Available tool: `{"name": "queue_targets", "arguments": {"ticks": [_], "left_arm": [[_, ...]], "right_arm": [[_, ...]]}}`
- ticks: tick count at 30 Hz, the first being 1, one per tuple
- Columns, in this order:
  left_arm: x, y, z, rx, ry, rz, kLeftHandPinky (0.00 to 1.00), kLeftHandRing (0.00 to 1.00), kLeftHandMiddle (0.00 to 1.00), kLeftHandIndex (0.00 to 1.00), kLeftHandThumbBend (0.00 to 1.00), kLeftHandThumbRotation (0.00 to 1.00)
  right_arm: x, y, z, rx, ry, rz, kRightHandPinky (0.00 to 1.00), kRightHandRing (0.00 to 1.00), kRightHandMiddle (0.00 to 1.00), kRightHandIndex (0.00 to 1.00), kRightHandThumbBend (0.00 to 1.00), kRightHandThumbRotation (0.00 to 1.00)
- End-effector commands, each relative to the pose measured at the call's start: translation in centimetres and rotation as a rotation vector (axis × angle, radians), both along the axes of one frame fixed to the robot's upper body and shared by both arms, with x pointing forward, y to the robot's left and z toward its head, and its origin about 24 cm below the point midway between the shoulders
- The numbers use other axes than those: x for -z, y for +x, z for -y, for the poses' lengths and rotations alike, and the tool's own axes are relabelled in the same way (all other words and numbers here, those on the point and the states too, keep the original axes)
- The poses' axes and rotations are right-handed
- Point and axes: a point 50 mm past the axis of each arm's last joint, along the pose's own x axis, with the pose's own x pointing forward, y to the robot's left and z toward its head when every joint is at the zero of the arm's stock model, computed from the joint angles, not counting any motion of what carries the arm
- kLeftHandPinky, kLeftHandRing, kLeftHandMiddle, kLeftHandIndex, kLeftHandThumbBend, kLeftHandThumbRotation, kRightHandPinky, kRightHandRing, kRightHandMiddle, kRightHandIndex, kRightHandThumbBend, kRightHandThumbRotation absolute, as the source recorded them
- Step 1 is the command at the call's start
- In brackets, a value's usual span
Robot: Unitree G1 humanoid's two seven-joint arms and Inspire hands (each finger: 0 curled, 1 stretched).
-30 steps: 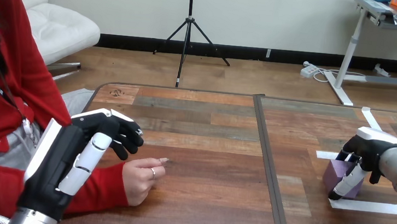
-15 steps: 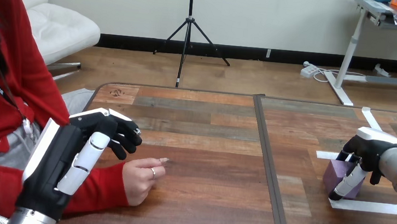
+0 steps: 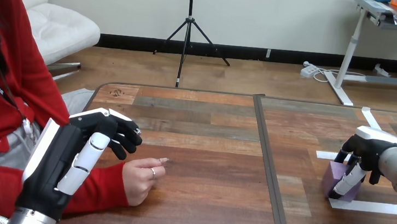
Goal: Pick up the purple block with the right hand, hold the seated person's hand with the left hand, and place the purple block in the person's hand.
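At the right side of the counter (image 3: pixel 204 200) the right robot hand (image 3: pixel 368 153) curls its fingers and thumb around the purple block (image 3: pixel 333 180), which stands on the wood, while the left robot hand (image 3: pixel 71 154) hangs loosely bent, holding nothing, near the person's hand (image 3: pixel 140 179).

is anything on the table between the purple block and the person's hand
Nothing visible. The table between the purple block and the person's hand is bare wood, crossed only by a flat seam. The right hand has its fingers curled round the block.
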Motion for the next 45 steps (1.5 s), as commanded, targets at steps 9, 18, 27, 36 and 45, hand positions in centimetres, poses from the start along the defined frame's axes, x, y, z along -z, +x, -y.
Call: {"name": "queue_targets", "arguments": {"ticks": [9, 18, 27, 36, 45], "left_arm": [[-1.75, 0.86, 0.08, 0.008, 0.009, 0.084, 0.39, 0.49, 0.52, 0.49, 0.63, 1.0], [-1.73, 0.85, 0.05, 0.009, 0.011, 0.086, 0.39, 0.49, 0.52, 0.49, 0.61, 1.0], [-1.74, 0.84, 0.03, 0.006, 0.011, 0.08, 0.4, 0.49, 0.52, 0.49, 0.62, 1.0], [-1.77, 0.86, 0.03, 0.007, 0.006, 0.084, 0.4, 0.49, 0.52, 0.49, 0.64, 1.0], [-1.7, 0.89, -0.21, -0.016, 0.065, 0.097, 0.42, 0.5, 0.52, 0.5, 0.65, 1.0]], "right_arm": [[-2.5, 1.22, 0.07, -0.028, -0.036, 0.119, 0.4, 0.5, 0.55, 0.58, 0.69, 0.0], [-2.52, 1.21, 0.08, -0.028, -0.026, 0.141, 0.42, 0.51, 0.55, 0.54, 0.69, 0.0], [-2.58, 1.23, 0.11, -0.021, -0.012, 0.156, 0.44, 0.52, 0.56, 0.51, 0.71, 0.0], [-2.61, 1.24, 0.12, -0.019, -0.013, 0.16, 0.45, 0.52, 0.55, 0.5, 0.73, 0.0], [-2.65, 1.23, 0.13, -0.028, -0.012, 0.165, 0.43, 0.51, 0.54, 0.49, 0.75, 0.0]]}}
